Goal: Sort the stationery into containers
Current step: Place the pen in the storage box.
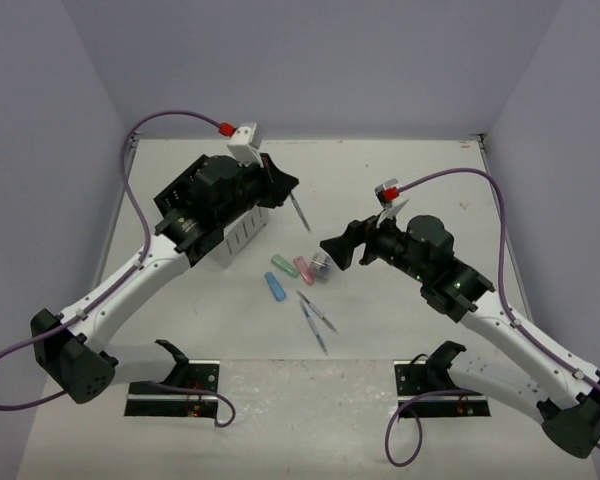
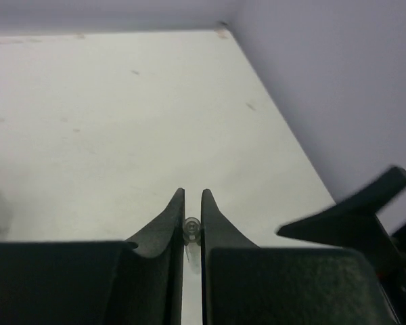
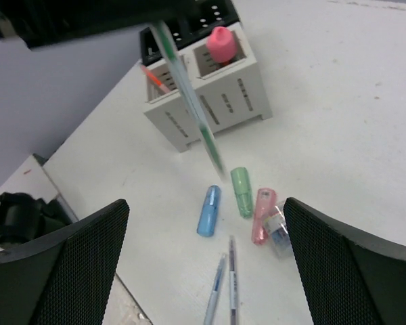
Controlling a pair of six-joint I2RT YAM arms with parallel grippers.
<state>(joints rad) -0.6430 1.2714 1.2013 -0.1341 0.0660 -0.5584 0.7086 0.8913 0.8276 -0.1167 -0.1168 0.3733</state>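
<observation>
My left gripper (image 1: 283,186) is shut on a thin grey-green pen (image 1: 300,212) and holds it in the air beside the white box (image 1: 242,232). In the left wrist view the pen (image 2: 191,230) shows end-on between the fingers (image 2: 174,217). The right wrist view shows this pen (image 3: 189,101) slanting down in front of the white box (image 3: 240,98). A pink-capped bottle (image 3: 222,44) and an orange pen (image 3: 155,78) stand in the box. My right gripper (image 1: 340,248) is open and empty above the blue (image 3: 209,210), green (image 3: 241,191) and pink (image 3: 263,215) sticks.
The black box (image 3: 189,17) stands behind the white one, mostly hidden by my left arm. A clear-purple piece (image 3: 279,230) lies against the pink stick. Two thin grey pens (image 3: 233,284) lie nearer, also seen in the top view (image 1: 317,312). Walls enclose the table.
</observation>
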